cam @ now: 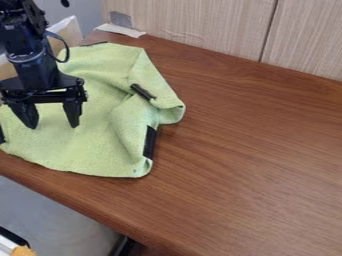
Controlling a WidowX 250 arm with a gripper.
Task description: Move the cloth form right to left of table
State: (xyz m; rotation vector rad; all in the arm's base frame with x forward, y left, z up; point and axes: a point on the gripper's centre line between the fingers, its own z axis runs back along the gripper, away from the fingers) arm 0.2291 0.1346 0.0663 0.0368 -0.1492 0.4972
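Note:
My black gripper [53,125] hangs over the left part of a light green cloth [93,142], its two fingers spread apart with nothing gripped between them. The cloth lies crumpled on the left side of the brown table [254,150], its right edge folded over. Black strips show on it near the upper right fold, at the lower right edge and at the far left. The arm covers part of the cloth's upper left area. Whether the fingertips touch the cloth, I cannot tell.
A pale wood panel [194,25] runs along the table's back edge. White and grey tape [120,30] sticks at the back left corner. The table's front edge slants from the left down to the bottom middle.

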